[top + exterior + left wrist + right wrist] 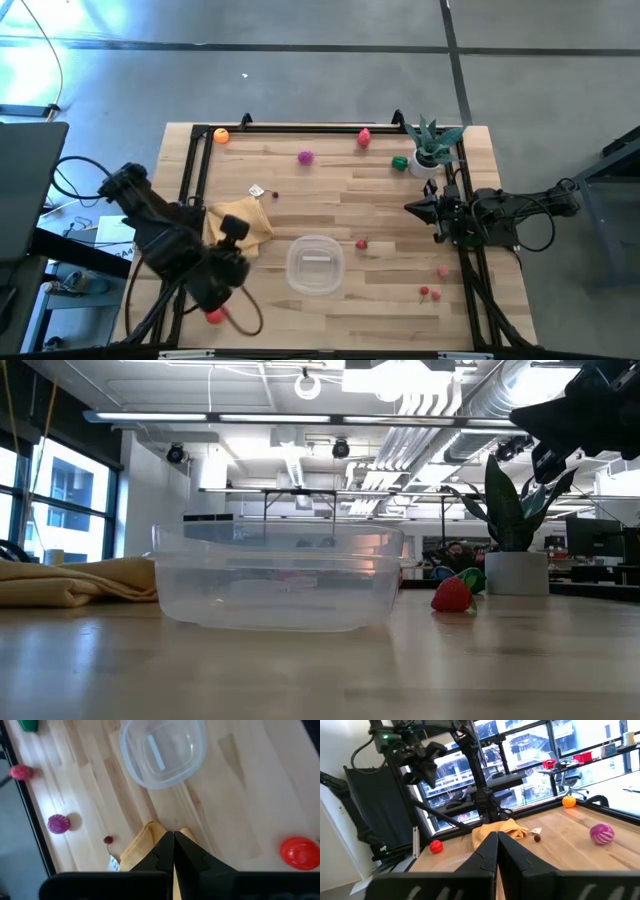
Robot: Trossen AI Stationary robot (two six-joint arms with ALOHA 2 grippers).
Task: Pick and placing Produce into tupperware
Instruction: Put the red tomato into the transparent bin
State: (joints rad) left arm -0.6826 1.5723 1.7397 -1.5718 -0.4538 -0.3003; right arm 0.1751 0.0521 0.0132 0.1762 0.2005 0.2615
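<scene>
Closest to the low cam: clear tupperware (278, 585), sitting empty on the wooden surface (380, 300), approx mid-front. Just beside it on the right-arm side, a red strawberry-like piece (362, 243), apart from the container, not touching.

Rest of produce is scattered: orange one (221, 136) at the far corner on my left side, magenta-purple one (305, 156) and a red-pink one (364, 137) along the far edge, green one (400, 163) next to the potted plant (432, 145). Two small reddish bits (430, 293) + a pinkish one (443, 270) near my right arm's side, front. Red piece (214, 316) at the front edge by my left arm.

My left end effector (173, 851) is up over the yellow cloth (243, 220), fingers pressed together, holding nothing. My right end effector (497, 847) hangs over the surface's right edge, near the plant, fingers closed too, empty.
</scene>
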